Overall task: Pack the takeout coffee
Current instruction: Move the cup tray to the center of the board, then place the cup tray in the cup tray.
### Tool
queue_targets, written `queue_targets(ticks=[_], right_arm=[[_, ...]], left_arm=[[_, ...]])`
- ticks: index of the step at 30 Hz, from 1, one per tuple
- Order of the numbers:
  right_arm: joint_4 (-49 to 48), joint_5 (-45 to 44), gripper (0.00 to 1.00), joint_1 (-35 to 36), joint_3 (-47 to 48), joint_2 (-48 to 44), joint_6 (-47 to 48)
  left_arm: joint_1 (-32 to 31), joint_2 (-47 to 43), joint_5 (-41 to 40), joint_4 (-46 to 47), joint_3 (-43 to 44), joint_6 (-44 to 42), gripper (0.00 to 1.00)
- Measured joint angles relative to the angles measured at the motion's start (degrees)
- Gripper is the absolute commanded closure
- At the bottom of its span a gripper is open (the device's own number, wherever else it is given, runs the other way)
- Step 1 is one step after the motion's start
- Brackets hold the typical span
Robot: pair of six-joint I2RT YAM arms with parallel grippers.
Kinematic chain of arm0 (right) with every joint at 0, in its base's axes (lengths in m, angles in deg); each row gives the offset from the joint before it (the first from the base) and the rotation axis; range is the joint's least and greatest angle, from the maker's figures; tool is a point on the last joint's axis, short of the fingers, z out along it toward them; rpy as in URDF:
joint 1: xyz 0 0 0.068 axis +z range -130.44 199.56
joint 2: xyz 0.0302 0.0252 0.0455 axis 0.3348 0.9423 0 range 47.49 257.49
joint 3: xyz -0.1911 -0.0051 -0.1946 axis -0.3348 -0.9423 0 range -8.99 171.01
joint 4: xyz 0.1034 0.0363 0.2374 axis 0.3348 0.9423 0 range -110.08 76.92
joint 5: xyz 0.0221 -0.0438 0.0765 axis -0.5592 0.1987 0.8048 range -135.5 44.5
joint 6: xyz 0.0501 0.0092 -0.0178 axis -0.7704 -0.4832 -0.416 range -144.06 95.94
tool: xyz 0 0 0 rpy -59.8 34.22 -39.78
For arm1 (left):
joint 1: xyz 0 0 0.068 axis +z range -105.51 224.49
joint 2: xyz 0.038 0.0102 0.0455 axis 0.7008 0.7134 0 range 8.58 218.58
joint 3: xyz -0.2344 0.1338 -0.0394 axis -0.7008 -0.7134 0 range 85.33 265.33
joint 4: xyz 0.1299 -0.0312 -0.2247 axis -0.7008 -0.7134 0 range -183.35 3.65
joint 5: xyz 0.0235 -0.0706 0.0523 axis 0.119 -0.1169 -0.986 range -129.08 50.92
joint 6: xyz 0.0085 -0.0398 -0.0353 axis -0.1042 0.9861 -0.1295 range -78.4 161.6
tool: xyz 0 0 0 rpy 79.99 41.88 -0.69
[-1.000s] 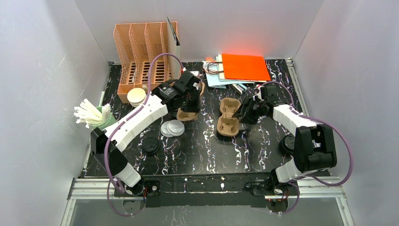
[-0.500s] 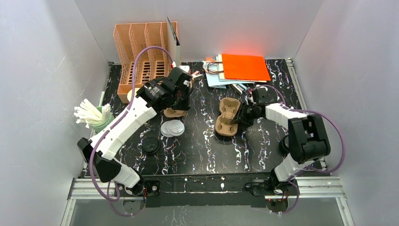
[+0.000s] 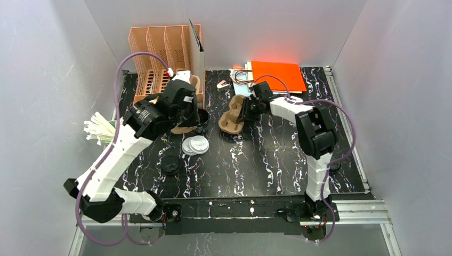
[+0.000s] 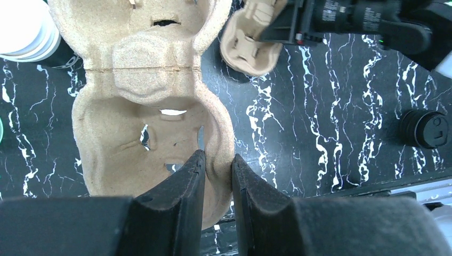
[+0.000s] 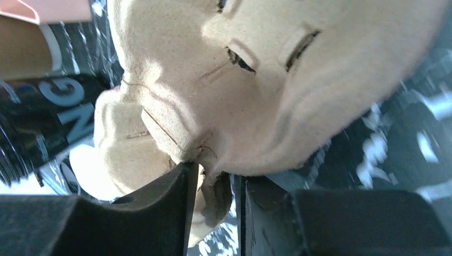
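Observation:
My left gripper [image 4: 216, 160] is shut on the rim of a brown pulp cup carrier [image 4: 144, 85], which hangs near the orange organizer [image 3: 160, 58]. In the top view this gripper [image 3: 184, 112] sits over that carrier [image 3: 184, 128]. My right gripper [image 5: 213, 173] is shut on the edge of a second pulp carrier [image 5: 256, 80], which stands tilted mid-table [image 3: 231, 114]. A brown cup wall with a white rim [image 5: 21, 53], apparently the takeout coffee, shows at the upper left of the right wrist view. In the top view my left arm hides most of it.
A black paper cup [image 3: 201, 116] stands between the two carriers. Clear lids [image 3: 194, 145] and a black lid [image 3: 169, 164] lie in front. Straws in a green cup [image 3: 104, 130] stand at the left edge, paper bags [image 3: 277, 76] at the back. A black lidded cup [image 4: 426, 128] stands to the right.
Both arms swung left. My right gripper closed on the second carrier and carried it left and back, tilting it up. My left gripper took its carrier toward the organizer.

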Motion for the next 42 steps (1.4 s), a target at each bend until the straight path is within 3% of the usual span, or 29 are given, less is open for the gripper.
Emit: queue_targets(ticks=[8, 10, 13, 19, 22, 23, 26, 34, 42], right_arm=[[0.2, -0.2, 0.58, 4.3, 17.9, 13.1, 0.1], [0.5, -0.4, 0.51, 4.9, 22.6, 15.8, 0.0], [1.6, -0.1, 0.32, 5.5, 28.9, 19.5, -0.2], [5.9, -0.2, 0.22, 5.7, 36.0, 22.6, 0.8], [5.1, -1.6, 0.18, 5.6, 33.7, 21.1, 1.5], [4.7, -2.3, 0.1, 5.6, 32.1, 20.1, 1.5], [3.3, -4.3, 0.02, 4.3, 25.2, 14.9, 1.6], [-0.1, -5.5, 0.03, -4.0, 10.2, -1.9, 2.2], [1.7, -9.2, 0.04, -9.7, -3.3, -20.0, 3.2]], left_arm=[[0.0, -3.4, -1.3, -2.1, 0.0, 2.5, 0.89], [0.0, -3.3, -1.3, -2.3, 0.0, 2.8, 0.89], [0.0, -3.0, -1.2, -2.5, -0.2, 3.2, 0.89], [0.0, -1.6, -0.5, -2.0, -0.6, 3.2, 0.89], [0.0, -0.7, 0.3, -1.0, -1.5, 3.2, 0.89], [0.0, -0.3, 0.8, -0.6, -2.1, 3.2, 0.89], [0.0, 1.4, 2.3, 0.4, -2.9, 3.0, 0.89], [-1.0, 7.9, 5.8, 4.3, -3.3, 2.1, 0.89], [-8.6, 15.2, 6.7, 10.4, -4.7, 0.5, 0.89]])
